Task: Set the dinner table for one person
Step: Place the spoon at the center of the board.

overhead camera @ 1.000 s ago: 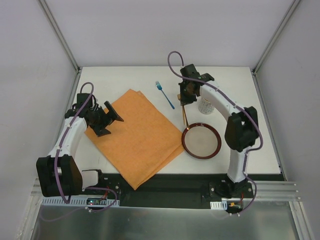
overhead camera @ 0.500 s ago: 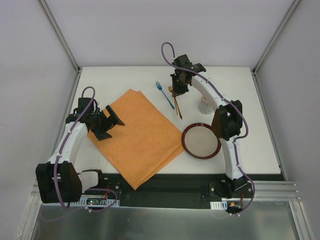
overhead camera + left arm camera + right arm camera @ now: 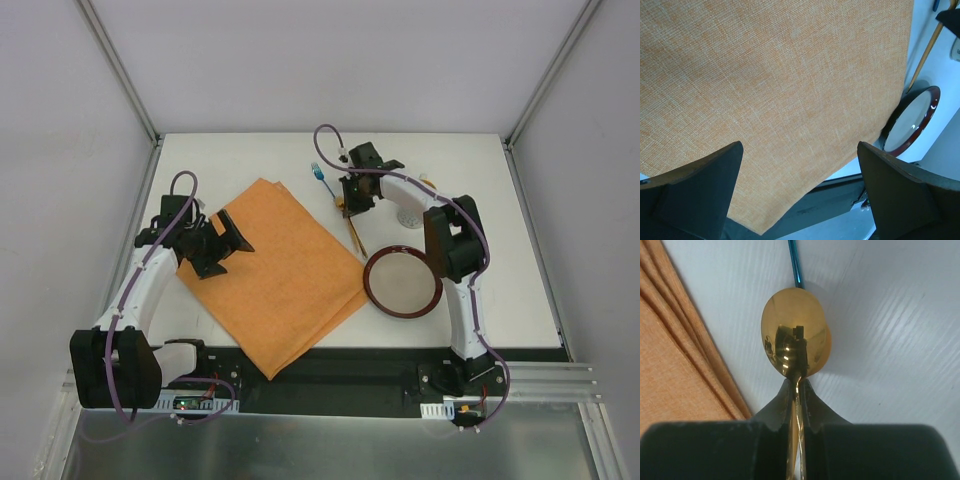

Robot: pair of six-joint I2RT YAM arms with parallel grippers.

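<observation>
The white dinner table (image 3: 500,200) holds an orange placemat (image 3: 270,270) lying askew left of centre. A red-rimmed plate (image 3: 402,282) sits beside the placemat's right corner. My right gripper (image 3: 350,195) is shut on a gold spoon (image 3: 796,332), gripping its neck (image 3: 798,385), low over the table just right of the placemat's far edge. The spoon's handle (image 3: 357,238) points toward the plate. A blue fork (image 3: 320,172) lies just beyond the spoon; its handle shows in the right wrist view (image 3: 794,265). My left gripper (image 3: 222,248) is open and empty above the placemat (image 3: 790,90).
A pale cup (image 3: 408,213) stands partly hidden behind the right arm. Grey frame posts rise at the table's far corners. The plate also shows in the left wrist view (image 3: 912,122), past the placemat's corner near the black front rail.
My right gripper has carried the gold spoon leftward, from beside the cup to near the blue fork. My left gripper has barely moved over the placemat.
</observation>
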